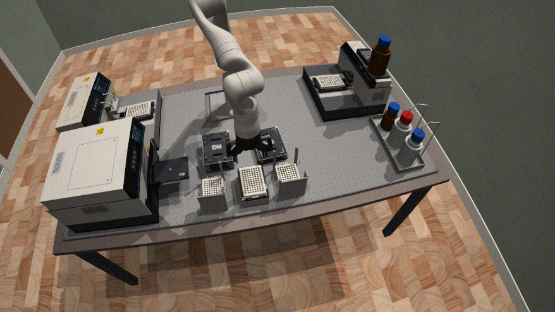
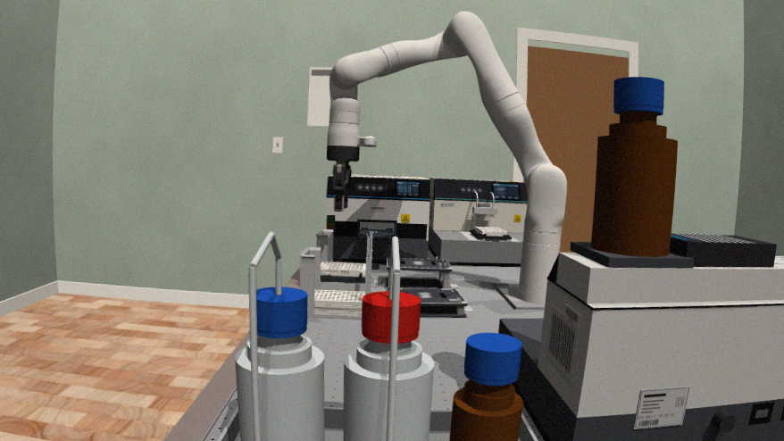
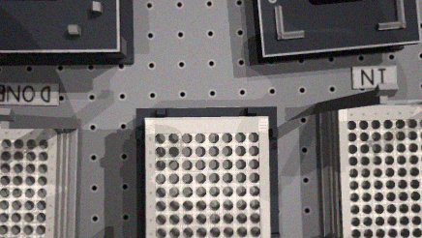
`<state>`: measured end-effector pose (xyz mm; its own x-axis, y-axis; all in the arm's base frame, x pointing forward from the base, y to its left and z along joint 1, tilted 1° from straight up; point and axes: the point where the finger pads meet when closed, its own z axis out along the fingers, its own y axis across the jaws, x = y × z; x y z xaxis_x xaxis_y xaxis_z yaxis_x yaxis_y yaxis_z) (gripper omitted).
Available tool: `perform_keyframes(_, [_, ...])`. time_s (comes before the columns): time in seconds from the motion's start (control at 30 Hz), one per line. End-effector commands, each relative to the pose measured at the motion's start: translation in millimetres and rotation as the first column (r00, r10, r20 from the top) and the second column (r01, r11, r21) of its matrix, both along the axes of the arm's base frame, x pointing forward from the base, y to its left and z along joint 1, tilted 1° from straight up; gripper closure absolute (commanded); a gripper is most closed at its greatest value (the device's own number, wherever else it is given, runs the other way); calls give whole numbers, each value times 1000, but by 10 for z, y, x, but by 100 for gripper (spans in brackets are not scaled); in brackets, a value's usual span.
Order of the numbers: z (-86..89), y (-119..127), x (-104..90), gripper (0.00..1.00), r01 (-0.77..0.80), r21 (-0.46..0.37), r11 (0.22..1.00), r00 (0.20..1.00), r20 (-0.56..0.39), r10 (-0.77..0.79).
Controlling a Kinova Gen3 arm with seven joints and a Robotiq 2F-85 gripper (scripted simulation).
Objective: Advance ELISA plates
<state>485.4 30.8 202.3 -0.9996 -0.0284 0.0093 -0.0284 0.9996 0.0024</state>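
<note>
Progress looks slight to me: a white plate (image 1: pixel 252 180) sits on the middle station between the DONE rack (image 1: pixel 211 201) and the IN rack (image 1: pixel 292 187), and both instruments further back hold plates, while the big front instrument's dark tray (image 1: pixel 170 170) seems bare, so I judge most moves are left. My gripper (image 2: pixel 339 203) hangs wide open and empty, high over the deck near the RG nest (image 1: pixel 216 146). Only the wrist view reads the DONE label (image 3: pixel 29 93) and IN label (image 3: pixel 374 76); only the exterior shows the height.
</note>
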Motion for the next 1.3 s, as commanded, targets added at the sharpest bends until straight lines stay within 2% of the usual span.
perform_keyframes(0.0, [-71, -35, -6, 0, 4, -9, 1000, 1000, -1, -4])
perform_keyframes(1.27, [-510, -32, -20, 0, 3, -8, 1000, 1000, -1, -3])
